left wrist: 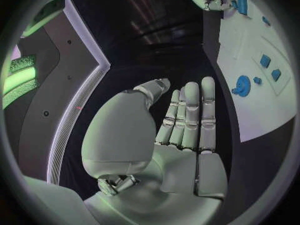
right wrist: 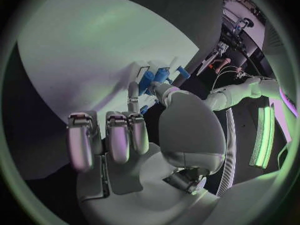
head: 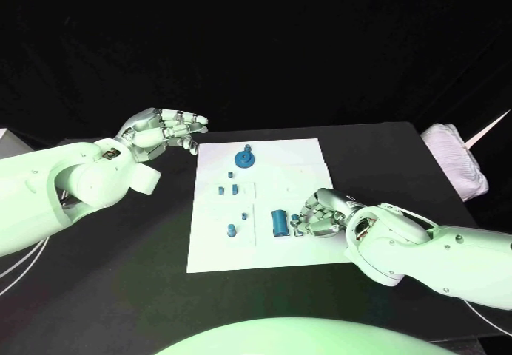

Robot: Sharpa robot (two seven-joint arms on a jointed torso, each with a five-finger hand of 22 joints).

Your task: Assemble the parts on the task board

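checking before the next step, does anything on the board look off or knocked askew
Nothing stands out. The board lies flat on the table, with the blue parts, such as the round one, sitting on it. The right hand is at the cylinder; the left hand is off the board.

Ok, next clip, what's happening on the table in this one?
A two-armed robot is assembling small blue parts on the white task board. Its right hand is down on the board's near right area, fingers at a blue cylinder-shaped part; whether it actually grips it is unclear. The left hand holds nothing and hovers off the board's far left corner. A round blue gear-like part sits near the far edge, with smaller blue pieces mid-board.
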